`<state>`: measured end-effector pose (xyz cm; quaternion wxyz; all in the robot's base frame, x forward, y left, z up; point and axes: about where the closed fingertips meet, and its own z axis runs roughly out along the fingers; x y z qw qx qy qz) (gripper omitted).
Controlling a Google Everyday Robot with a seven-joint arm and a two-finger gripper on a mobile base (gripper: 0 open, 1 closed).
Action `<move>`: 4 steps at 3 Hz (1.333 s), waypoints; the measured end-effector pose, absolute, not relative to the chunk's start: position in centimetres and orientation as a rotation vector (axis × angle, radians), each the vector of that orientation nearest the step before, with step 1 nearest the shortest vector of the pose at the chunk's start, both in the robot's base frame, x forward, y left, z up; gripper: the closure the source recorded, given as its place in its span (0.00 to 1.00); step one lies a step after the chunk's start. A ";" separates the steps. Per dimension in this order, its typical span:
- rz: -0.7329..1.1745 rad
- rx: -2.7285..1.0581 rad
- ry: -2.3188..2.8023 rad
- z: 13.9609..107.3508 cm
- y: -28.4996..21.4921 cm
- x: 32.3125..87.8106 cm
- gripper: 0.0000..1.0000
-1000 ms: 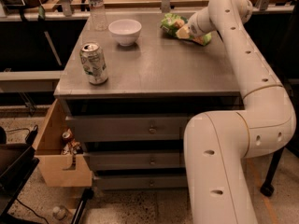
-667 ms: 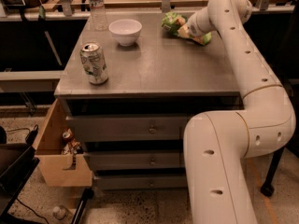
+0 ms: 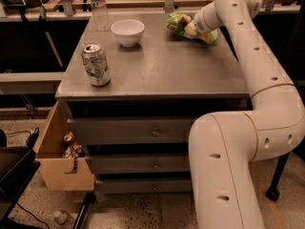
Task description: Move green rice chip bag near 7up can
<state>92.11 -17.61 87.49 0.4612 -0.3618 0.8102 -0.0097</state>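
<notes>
A: Items noted around the white bowl (image 3: 127,31)?
B: Clear water bottle (image 3: 98,8) just behind-left, on the same grey surface (image 3: 157,73). Open tan box (image 3: 59,168) well below-left, beside the drawers (image 3: 155,132).

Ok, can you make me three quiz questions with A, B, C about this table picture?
1. Where is the gripper? A) at the green rice chip bag B) on the floor C) in a drawer
2. What colour is the bowl? A) red B) white C) blue
3. How is the 7up can? A) lying down B) squashed flat C) standing up
Answers: A, it is at the bag, far right on the table; B, the bowl is white; C, the can stands upright.
</notes>
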 end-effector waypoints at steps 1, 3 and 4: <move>-0.101 -0.977 1.973 90.9 -18.8 90.2 1.00; -0.150 -1.114 1.948 96.1 -21.6 84.4 1.00; -0.172 -1.112 1.903 100.7 -22.9 80.0 1.00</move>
